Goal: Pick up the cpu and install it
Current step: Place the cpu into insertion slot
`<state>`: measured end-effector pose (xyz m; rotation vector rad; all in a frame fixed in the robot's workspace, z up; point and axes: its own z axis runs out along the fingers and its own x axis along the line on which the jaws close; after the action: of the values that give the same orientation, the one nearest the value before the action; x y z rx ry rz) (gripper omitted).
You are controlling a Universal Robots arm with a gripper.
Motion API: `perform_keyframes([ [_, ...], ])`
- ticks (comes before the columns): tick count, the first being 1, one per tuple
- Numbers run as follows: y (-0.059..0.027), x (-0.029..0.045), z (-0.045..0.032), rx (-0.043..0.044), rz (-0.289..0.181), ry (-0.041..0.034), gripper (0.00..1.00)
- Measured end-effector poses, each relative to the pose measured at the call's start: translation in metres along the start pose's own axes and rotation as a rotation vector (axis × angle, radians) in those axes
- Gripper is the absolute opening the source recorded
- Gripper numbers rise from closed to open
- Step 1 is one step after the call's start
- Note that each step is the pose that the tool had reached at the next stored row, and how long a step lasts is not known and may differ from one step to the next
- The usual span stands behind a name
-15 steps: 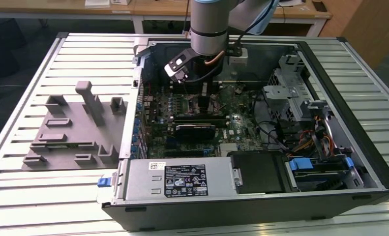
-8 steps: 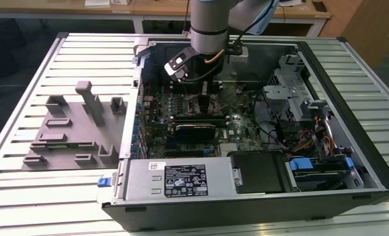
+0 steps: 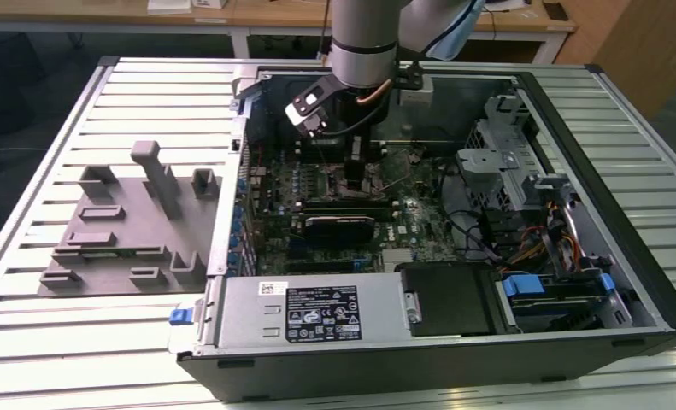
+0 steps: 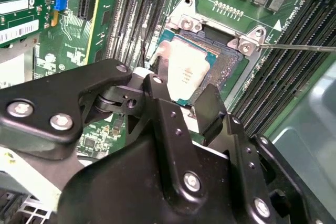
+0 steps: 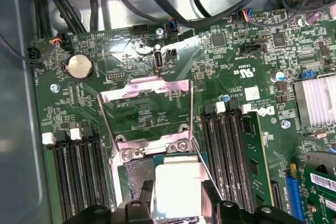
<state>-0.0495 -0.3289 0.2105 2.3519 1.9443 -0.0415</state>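
Over socket point(image 4: 227, 66), claw point(image 4: 184, 90) clamped on cpu point(image 4: 184, 66); first wrist view shows load plate point(image 5: 142, 85) flipped open.

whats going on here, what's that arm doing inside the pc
The robot arm reaches down into an open computer case lying on a slatted table. Its gripper is closed on the cpu, fingers on two opposite edges, holding it right at the open socket. The socket's metal load plate is flipped up. Part of the socket's contact field shows beside the chip, so it doesn't look fully seated, though that's hard to confirm.
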Motion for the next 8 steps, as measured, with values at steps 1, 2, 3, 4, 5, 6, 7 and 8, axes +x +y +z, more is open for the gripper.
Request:
perform_keyframes([
  [1, 0.0002, -0.0009, 0.0001, 0.0002, 0.000, 0.0010, 0.48],
  [2, 0.0004, -0.0019, 0.0002, 0.0001, 0.000, 0.0012, 0.48],
  [3, 0.0005, -0.0024, 0.0003, 0.0001, 0.000, 0.0011, 0.48],
  [4, 0.0005, -0.0026, 0.0004, 0.0002, 0.000, 0.0011, 0.48],
  [5, 0.0005, -0.0026, 0.0005, 0.0002, 0.000, 0.0003, 0.48],
  [6, 0.0005, -0.0026, 0.0005, 0.0002, 0.000, -0.0021, 0.48],
  [7, 0.0005, -0.0026, 0.0007, 0.0003, 0.000, -0.0043, 0.48],
  [8, 0.0005, -0.0026, 0.0011, 0.0007, 0.000, -0.0060, 0.48],
])
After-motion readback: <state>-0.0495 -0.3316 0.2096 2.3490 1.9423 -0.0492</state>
